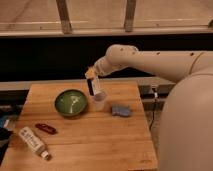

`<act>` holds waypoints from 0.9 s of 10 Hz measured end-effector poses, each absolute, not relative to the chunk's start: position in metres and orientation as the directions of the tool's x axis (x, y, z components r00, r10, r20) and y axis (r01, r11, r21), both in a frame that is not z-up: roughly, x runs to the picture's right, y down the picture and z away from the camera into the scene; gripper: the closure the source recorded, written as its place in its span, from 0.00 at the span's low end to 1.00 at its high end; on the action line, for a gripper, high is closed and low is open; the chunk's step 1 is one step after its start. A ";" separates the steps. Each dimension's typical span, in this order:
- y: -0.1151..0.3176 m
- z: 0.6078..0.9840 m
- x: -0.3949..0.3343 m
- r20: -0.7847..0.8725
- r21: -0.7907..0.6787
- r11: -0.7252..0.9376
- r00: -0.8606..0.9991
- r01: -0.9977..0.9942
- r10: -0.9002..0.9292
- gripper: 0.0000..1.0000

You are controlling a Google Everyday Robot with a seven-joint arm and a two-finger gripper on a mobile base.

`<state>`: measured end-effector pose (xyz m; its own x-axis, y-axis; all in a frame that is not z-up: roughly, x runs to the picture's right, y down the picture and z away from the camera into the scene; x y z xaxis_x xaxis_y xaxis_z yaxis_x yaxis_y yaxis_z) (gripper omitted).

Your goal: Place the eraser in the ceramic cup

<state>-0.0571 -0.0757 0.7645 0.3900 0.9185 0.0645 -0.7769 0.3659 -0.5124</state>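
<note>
While pinching the flat black-sided eraser (92,85) upright, the end effector (91,75) hangs above the small whitish ceramic cup (99,101), seemingly lined up for dropping it in.

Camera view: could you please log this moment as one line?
gripper: above cup, holding eraser | flat black-and-white eraser: tilted, lower end at cup rim | small whitish ceramic cup: upright beside wide green bowl

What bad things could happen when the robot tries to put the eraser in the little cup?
The gripper holds the eraser just above the ceramic cup, and the cup's mouth looks narrow, so the eraser might catch the rim and fall onto the table. The eraser looks long, so it may stick out and tip the cup. The green bowl sits close, so the eraser could bounce in there instead.
</note>
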 end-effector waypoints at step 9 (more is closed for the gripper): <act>-0.056 0.814 -0.051 0.054 -0.500 0.333 0.356 -0.799 0.933 1.00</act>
<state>-0.0510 -0.0563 0.8141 0.3556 0.9331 0.0540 -0.7992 0.3335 -0.5001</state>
